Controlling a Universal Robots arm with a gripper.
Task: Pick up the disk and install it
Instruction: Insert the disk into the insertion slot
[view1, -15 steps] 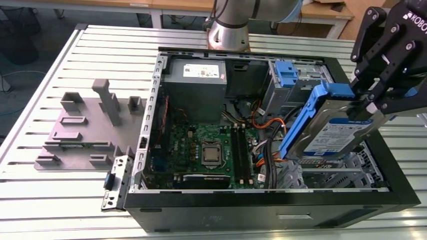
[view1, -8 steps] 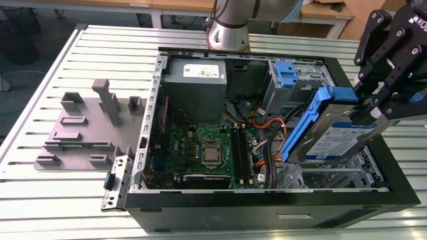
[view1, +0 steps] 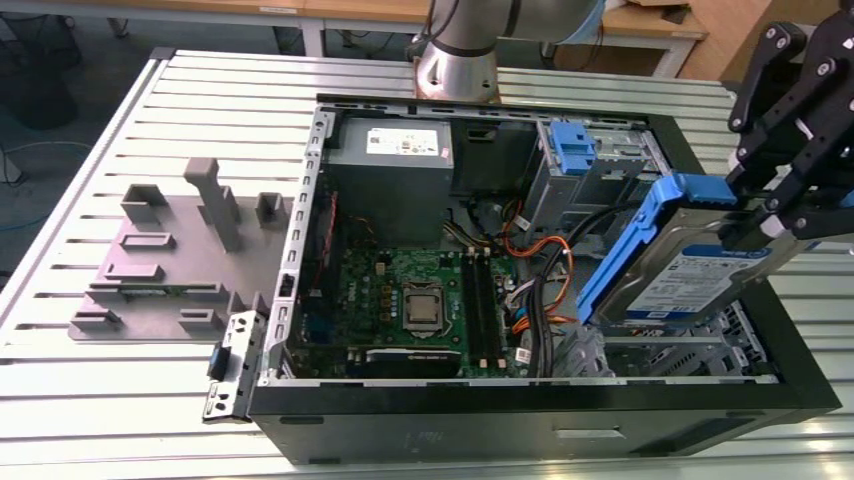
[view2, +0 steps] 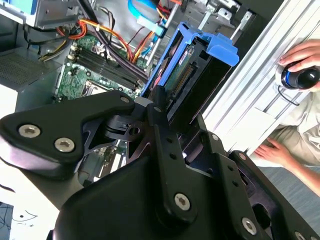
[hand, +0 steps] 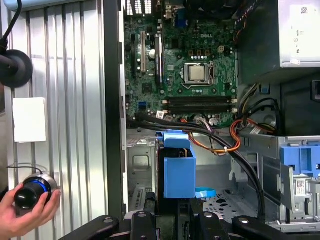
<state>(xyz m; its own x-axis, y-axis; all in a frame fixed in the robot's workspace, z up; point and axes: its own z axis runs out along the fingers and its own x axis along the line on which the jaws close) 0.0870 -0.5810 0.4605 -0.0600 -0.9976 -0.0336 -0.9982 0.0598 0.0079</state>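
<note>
Over open case (view1: 534, 420): disk (view1: 681, 270), flat silver slab, blue plastic frame, tilted
Hand (view1: 755, 226): black, pinching disk
Worktop (view1: 107, 400): ribbed grey metal

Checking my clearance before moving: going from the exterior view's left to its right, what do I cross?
Grey fixture block → motherboard → disk, held tilted → end effector clamped on it.
</note>
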